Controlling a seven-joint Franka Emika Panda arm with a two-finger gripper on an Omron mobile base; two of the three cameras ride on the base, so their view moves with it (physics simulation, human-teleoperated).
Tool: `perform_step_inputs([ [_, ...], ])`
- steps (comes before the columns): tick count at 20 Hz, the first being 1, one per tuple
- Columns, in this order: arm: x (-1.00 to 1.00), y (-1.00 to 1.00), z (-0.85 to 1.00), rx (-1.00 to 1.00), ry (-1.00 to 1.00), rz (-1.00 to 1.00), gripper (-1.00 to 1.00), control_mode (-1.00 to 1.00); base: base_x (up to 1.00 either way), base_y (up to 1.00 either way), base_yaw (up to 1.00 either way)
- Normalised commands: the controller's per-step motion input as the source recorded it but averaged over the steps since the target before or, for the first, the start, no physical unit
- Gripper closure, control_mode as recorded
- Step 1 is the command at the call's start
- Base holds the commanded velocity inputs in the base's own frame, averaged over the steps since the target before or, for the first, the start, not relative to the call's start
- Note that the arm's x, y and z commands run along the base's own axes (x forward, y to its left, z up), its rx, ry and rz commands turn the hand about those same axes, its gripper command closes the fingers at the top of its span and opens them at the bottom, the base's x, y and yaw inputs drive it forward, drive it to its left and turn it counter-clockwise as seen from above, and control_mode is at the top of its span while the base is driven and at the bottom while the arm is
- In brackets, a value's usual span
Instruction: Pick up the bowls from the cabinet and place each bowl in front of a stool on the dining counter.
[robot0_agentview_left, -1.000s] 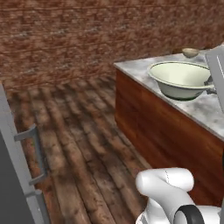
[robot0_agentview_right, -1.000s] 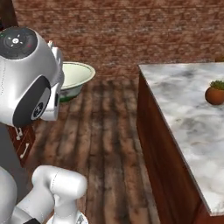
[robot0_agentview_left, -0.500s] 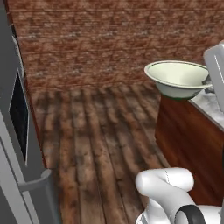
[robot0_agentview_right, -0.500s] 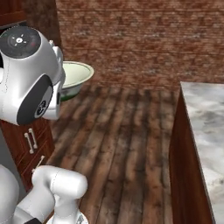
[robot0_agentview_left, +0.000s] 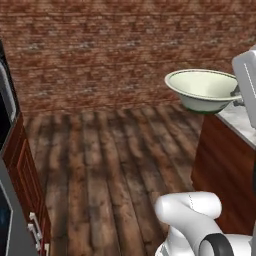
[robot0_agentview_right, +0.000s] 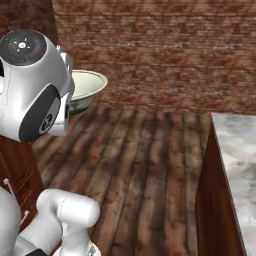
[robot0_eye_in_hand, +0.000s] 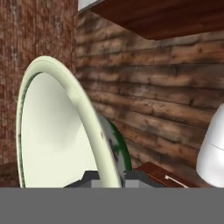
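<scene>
Gripper (robot0_eye_in_hand: 109, 177) was pinched tight on rim of pale-green bowl (robot0_agentview_left: 202, 90), held aloft over wood floor (robot0_agentview_left: 110, 165), beside dining counter (robot0_agentview_left: 242, 125) edge. Fingertips mostly cut off at hand view bottom; bowl partly hidden behind arm in right base view.

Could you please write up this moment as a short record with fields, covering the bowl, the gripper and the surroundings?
held item: pale-green bowl with a dark green foot, upright and carried in the air
grip: gripper with jaws shut on the bowl's rim, one finger inside, one outside
bowl contents: nothing visible inside
nearby surface: dining counter, marble top on a reddish wood base, to the right of the bowl
floor: wooden plank floor
backdrop: brick wall
placement: bowl not yet set down
</scene>
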Motion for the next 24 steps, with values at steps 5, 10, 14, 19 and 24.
perform_step_inputs([
  [5,0.00,0.00,0.00,0.00,0.00,0.00,1.00,1.00,1.00,0.21,0.00],
  [10,0.00,0.00,0.00,0.00,0.00,0.00,1.00,1.00,1.00,0.25,0.00],
  [14,0.00,0.00,0.00,0.00,0.00,0.00,1.00,1.00,1.00,0.21,0.00],
  [19,0.00,0.00,0.00,0.00,0.00,0.00,1.00,1.00,1.00,0.07,-0.03],
  [24,0.00,0.00,0.00,0.00,0.00,0.00,1.00,1.00,1.00,0.15,-0.11],
])
